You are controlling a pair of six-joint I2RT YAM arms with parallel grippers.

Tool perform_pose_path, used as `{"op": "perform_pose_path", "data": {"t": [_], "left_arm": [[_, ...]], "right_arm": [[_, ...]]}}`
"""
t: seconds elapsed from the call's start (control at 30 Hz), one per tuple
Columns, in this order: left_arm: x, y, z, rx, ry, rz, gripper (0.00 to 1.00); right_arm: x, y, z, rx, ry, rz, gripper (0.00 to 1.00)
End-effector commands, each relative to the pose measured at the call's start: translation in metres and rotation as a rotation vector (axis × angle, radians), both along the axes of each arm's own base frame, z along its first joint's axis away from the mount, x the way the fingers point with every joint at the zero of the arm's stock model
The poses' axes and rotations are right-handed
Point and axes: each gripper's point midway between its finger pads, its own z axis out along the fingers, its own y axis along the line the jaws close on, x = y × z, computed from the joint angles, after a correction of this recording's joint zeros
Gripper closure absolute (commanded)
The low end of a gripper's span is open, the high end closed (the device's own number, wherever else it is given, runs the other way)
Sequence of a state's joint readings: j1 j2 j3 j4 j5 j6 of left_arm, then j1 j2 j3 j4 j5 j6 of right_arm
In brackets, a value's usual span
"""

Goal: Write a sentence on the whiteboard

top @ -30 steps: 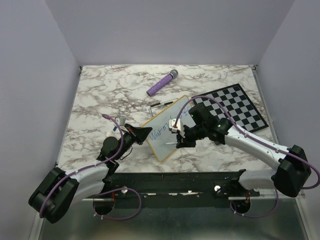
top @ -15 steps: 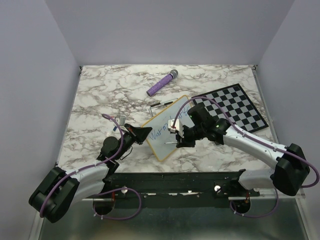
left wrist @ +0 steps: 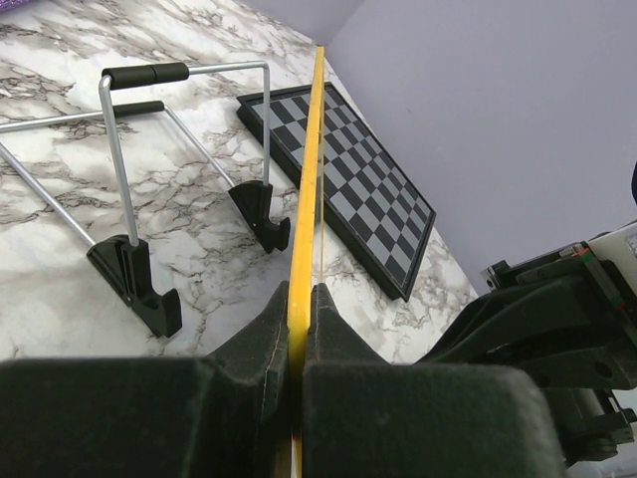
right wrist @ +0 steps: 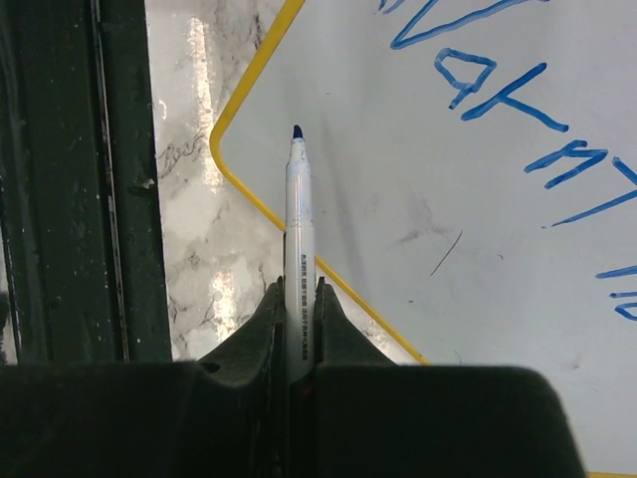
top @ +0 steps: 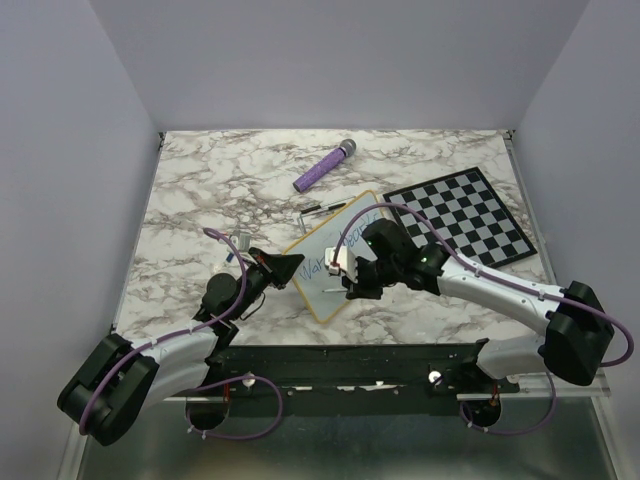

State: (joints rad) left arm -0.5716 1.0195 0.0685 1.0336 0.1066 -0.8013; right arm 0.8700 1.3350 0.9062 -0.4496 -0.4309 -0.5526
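The whiteboard (top: 322, 252), yellow-framed, stands tilted at the table's middle. My left gripper (top: 291, 267) is shut on its left edge; the left wrist view shows the yellow frame (left wrist: 310, 169) pinched between the jaws (left wrist: 299, 299). My right gripper (top: 350, 284) is shut on a white marker (right wrist: 299, 229). The marker's blue tip hovers over the bare lower-left corner of the whiteboard (right wrist: 448, 289); whether it touches I cannot tell. Blue strokes of the sentence (right wrist: 498, 100) run along the upper line; in the top view its start (top: 312, 269) and end show and the middle is hidden by the right arm.
A chessboard (top: 465, 214) lies right of the board, also seen as the chessboard (left wrist: 370, 194) behind it. A purple microphone-shaped thing (top: 324, 166) lies at the back. The board's wire stand with black feet (left wrist: 135, 284) rests on the marble. A small grey object (top: 243, 240) sits near the left arm.
My right gripper has barely moved, still holding the marker over the board's lower-left area. The left gripper and board have not moved.
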Motion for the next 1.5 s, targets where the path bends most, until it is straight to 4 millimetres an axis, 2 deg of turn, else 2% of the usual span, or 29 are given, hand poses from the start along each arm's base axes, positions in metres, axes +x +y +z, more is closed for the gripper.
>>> {"op": "perform_pose_path", "data": {"t": [0.0, 0.27, 0.6, 1.13, 1.47], "left_arm": [[0.003, 0.006, -0.004, 0.013, -0.003, 0.038, 1.00], [0.005, 0.008, -0.003, 0.000, -0.001, 0.051, 1.00], [0.003, 0.008, -0.002, -0.004, -0.004, 0.053, 1.00], [0.003, 0.007, -0.001, -0.009, -0.007, 0.043, 1.00], [0.003, 0.005, -0.001, -0.007, -0.009, 0.037, 1.00]], "right_arm": [[0.004, 0.002, -0.002, -0.002, -0.018, -0.028, 1.00], [0.009, 0.003, -0.010, -0.027, -0.001, -0.064, 0.99], [0.026, 0.005, -0.013, -0.054, -0.029, -0.143, 0.99], [0.033, 0.007, -0.016, -0.073, -0.041, -0.180, 1.00], [0.031, 0.012, -0.018, -0.069, -0.033, -0.172, 0.99]]}}
